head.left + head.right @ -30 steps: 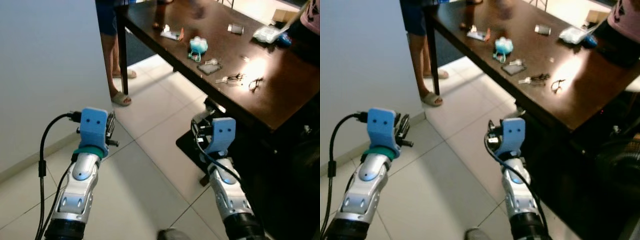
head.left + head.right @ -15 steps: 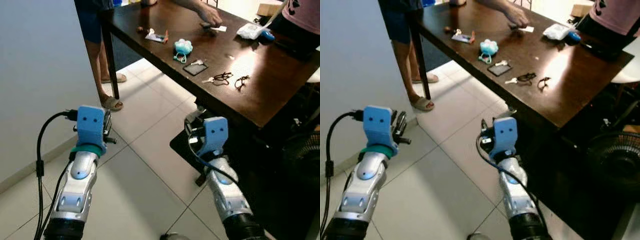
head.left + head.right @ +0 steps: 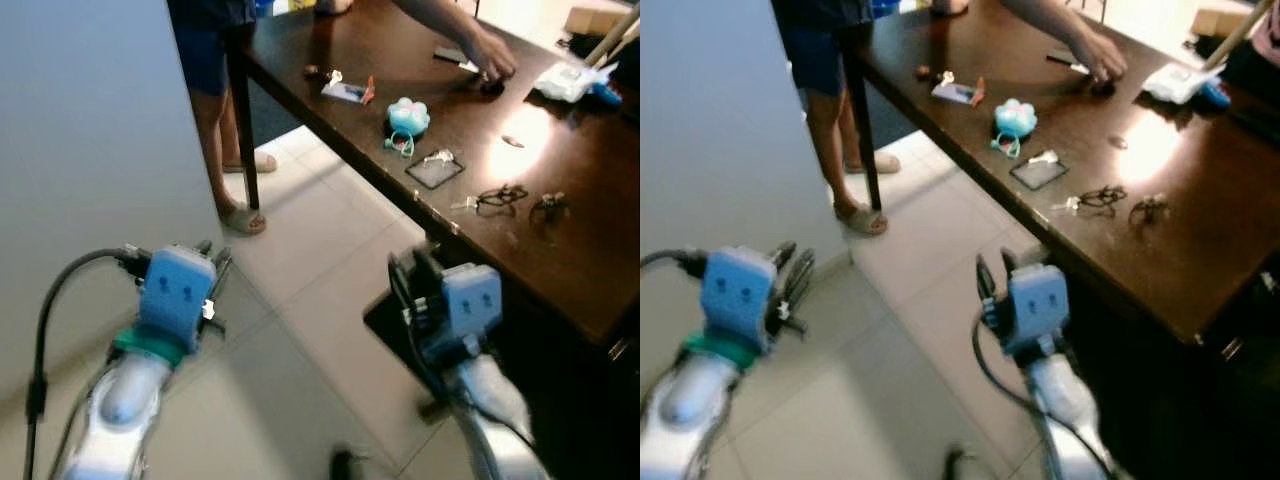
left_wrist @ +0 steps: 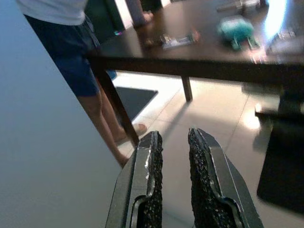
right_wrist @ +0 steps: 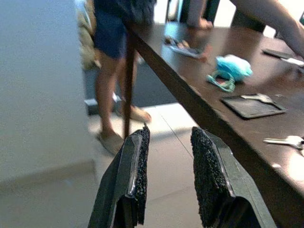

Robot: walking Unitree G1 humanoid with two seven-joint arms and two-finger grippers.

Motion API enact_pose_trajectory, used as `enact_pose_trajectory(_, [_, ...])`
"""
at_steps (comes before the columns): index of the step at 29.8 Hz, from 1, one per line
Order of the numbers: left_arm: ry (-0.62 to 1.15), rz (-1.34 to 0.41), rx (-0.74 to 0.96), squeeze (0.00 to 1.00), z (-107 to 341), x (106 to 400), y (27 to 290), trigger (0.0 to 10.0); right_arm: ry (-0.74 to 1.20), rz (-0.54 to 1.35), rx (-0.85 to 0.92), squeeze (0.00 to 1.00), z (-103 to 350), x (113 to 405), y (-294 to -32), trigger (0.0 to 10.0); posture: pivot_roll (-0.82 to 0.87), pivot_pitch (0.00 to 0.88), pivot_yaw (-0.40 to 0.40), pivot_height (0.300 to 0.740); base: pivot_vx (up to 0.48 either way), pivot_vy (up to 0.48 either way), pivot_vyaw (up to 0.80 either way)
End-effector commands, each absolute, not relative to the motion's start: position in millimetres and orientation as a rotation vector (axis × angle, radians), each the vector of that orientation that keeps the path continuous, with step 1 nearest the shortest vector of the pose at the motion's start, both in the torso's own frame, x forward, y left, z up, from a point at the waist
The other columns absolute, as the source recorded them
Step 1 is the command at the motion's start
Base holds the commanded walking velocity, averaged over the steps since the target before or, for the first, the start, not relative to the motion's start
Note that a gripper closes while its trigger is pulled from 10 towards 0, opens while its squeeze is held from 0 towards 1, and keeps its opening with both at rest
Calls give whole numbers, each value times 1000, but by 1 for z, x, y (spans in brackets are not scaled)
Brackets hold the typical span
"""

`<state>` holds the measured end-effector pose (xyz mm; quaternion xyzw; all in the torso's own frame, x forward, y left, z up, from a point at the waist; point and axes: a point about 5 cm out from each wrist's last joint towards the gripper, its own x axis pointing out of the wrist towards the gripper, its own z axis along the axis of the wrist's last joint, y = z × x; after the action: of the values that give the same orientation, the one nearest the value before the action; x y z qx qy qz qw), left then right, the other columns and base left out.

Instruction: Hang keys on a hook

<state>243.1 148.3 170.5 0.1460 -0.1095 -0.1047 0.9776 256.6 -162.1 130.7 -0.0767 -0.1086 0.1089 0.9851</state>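
Observation:
Two bunches of keys (image 3: 492, 198) (image 3: 549, 203) lie on the dark wooden table (image 3: 560, 265), near its front edge; a single key rests on a black card (image 3: 436, 168). In the right wrist view a key (image 5: 284, 141) lies off to the side on the tabletop. Both arms are held out over the tiled floor, short of the table. My left gripper (image 4: 173, 137) has a narrow gap between its fingers and holds nothing. My right gripper (image 5: 168, 135) is open and empty, pointing along the table's edge.
A person's hand (image 3: 492, 62) reaches over the table's far side. Another person's legs (image 3: 222, 120) in sandals stand by the table leg (image 3: 246, 130). A teal toy (image 3: 408, 117) and small items lie on the table. A white wall (image 3: 90, 130) is on my left; a black mat (image 3: 390, 318) lies under the table.
The whole picture has shifted and blurred as the camera moved. A person's arm has come in over the table's far side. Both grippers have moved and turned.

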Motion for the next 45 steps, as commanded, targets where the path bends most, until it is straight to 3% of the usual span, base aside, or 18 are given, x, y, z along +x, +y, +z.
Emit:
enact_pose_trajectory(1, [-201, -205, 317, 0, 167, 239, 153, 10000, -243, 251, -133, 0, 136, 256, -153, 10000, 37, 84, 65, 740, 341, 0, 0])
enact_pose_trajectory(9, [-206, -328, 314, 0, 178, 242, 151, 10000, -226, 179, -133, 0, 141, 268, -170, 10000, 31, 74, 64, 740, 327, 0, 0])
enact_pose_trajectory(15, [-192, -382, 296, 0, 180, 242, 145, 10000, -192, 118, -106, 0, 140, 271, -180, 10000, 15, 69, 72, 740, 324, 0, -800])
enact_pose_trajectory(36, [-178, -404, 265, 0, 182, 244, 140, 10000, -177, 132, -103, 0, 141, 271, -174, 10000, 14, 83, 69, 740, 321, 0, -800])
enact_pose_trajectory(45, [-81, -451, 303, 0, 169, 251, 140, 10000, -198, 166, -130, 0, 143, 274, -164, 10000, 18, 90, 76, 740, 204, 0, 0])
